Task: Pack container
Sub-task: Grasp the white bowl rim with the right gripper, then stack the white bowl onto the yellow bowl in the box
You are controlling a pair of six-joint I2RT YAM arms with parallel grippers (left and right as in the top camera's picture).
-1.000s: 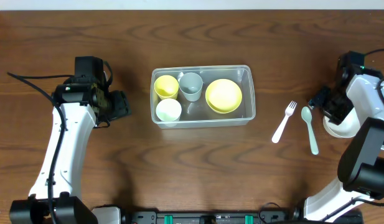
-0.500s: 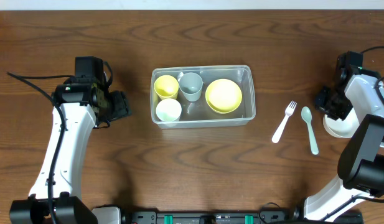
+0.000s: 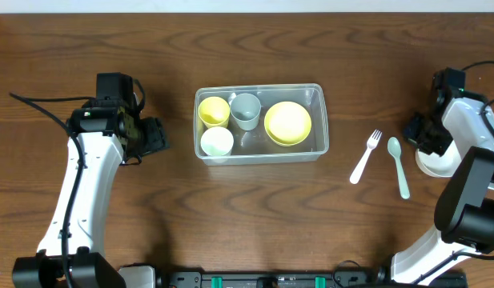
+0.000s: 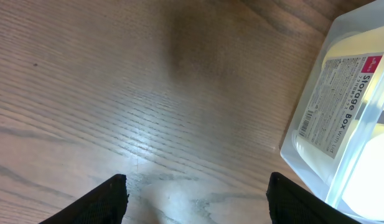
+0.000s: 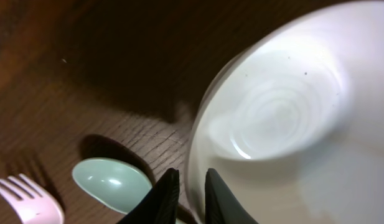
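Note:
The clear container (image 3: 259, 86) stands mid-table holding a yellow cup (image 3: 214, 110), a grey cup (image 3: 245, 110), a white cup (image 3: 217, 142) and a yellow bowl (image 3: 287, 122). At the far right sits a white bowl (image 3: 439, 164). My right gripper (image 3: 423, 148) is at its left rim. In the right wrist view the gripper (image 5: 192, 196) is closing on the white bowl's (image 5: 285, 118) rim, one finger inside and one outside. My left gripper (image 3: 160, 134) hovers left of the container. It stands open (image 4: 196, 199) over bare wood, the container's labelled wall (image 4: 341, 112) to its right.
A white fork (image 3: 365, 157) and a pale green spoon (image 3: 399, 166) lie between the container and the white bowl. In the right wrist view the spoon's bowl (image 5: 111, 183) is just left of the fingers and the fork's tines (image 5: 23, 202) show at the lower left corner.
My right gripper has moved a little toward the white bowl and is closing its fingers on the rim. The left arm has not moved.

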